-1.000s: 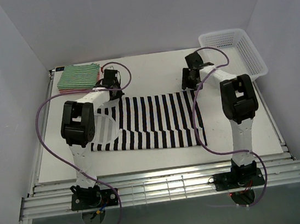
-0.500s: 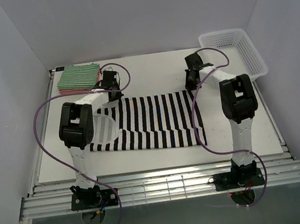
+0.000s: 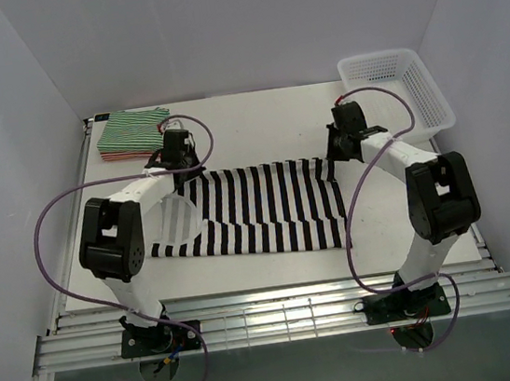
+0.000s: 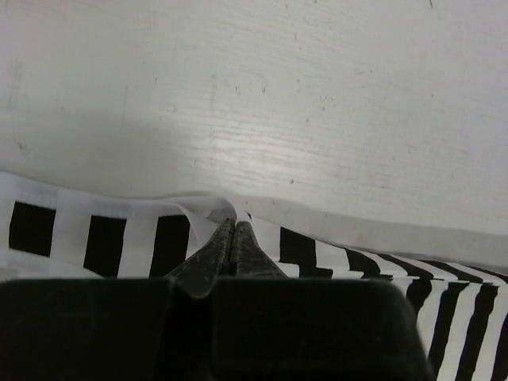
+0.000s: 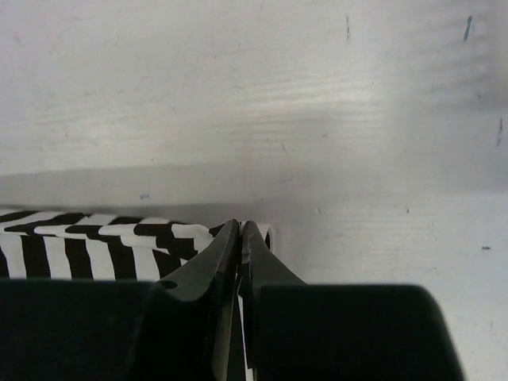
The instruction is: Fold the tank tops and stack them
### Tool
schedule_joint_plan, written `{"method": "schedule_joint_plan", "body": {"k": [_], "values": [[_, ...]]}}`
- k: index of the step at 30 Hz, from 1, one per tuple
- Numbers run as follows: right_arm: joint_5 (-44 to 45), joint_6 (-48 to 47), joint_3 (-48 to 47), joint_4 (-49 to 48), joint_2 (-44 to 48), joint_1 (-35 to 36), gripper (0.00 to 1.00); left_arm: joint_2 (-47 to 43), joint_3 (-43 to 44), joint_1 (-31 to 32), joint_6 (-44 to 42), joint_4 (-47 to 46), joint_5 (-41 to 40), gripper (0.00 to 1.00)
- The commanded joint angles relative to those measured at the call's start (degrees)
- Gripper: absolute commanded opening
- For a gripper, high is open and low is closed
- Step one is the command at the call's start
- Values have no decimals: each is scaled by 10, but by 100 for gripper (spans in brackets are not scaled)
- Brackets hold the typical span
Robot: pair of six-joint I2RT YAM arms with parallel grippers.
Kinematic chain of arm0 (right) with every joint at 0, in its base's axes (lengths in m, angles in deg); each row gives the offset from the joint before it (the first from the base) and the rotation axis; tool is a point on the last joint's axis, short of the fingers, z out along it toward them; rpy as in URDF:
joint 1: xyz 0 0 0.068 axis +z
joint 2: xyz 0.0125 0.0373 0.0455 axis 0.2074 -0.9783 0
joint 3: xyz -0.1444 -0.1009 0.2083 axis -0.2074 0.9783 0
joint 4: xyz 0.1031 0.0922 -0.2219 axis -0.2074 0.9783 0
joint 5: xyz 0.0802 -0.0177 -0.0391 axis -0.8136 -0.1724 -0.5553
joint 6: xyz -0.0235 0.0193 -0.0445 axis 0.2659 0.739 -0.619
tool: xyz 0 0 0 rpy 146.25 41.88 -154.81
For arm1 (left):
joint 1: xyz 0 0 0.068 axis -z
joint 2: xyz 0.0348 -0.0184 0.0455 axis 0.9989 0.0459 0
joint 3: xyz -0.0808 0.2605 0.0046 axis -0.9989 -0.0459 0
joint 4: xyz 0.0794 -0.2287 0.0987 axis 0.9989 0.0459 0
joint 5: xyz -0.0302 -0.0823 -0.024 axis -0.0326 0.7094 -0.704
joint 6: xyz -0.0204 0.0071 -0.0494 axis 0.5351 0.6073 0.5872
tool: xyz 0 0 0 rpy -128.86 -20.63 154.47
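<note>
Black-and-white tank top (image 3: 258, 211) lies spread mid-table. Left gripper (image 4: 232, 228) is pinched fully closed on its far left edge, right gripper (image 5: 240, 228) on its far right corner. Folded green-and-white top (image 3: 134, 127) sits far left.

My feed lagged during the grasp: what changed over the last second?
The right gripper moved onto and closed on the far right corner of the black-and-white top; both elbows swung outward. The left gripper stayed clamped on the far left corner. The folded stack and basket are unmoved.
</note>
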State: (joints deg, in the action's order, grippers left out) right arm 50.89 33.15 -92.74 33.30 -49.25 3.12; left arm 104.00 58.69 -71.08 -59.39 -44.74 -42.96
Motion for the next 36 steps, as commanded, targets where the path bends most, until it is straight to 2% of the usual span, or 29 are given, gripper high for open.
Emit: {"method": "schedule_joint_plan", "body": {"k": [1, 8, 14, 23, 34, 36], "values": [[-40, -13, 72, -74, 50, 4, 8, -59, -43, 0, 23, -14, 1, 0], [-47, -8, 172, -93, 158, 20, 8, -153, -146, 0, 65, -27, 15, 0], [-43, -14, 230, -85, 214, 22, 8, -193, -204, 1, 89, -25, 19, 0], [-42, -48, 262, -78, 236, 37, 8, -215, -261, 1, 107, -29, 21, 0], [-30, -33, 309, -83, 243, 49, 8, -203, -282, 2, 130, -13, 32, 0], [-30, -30, 323, -84, 247, 51, 11, -208, -297, 1, 136, -15, 33, 0]]}}
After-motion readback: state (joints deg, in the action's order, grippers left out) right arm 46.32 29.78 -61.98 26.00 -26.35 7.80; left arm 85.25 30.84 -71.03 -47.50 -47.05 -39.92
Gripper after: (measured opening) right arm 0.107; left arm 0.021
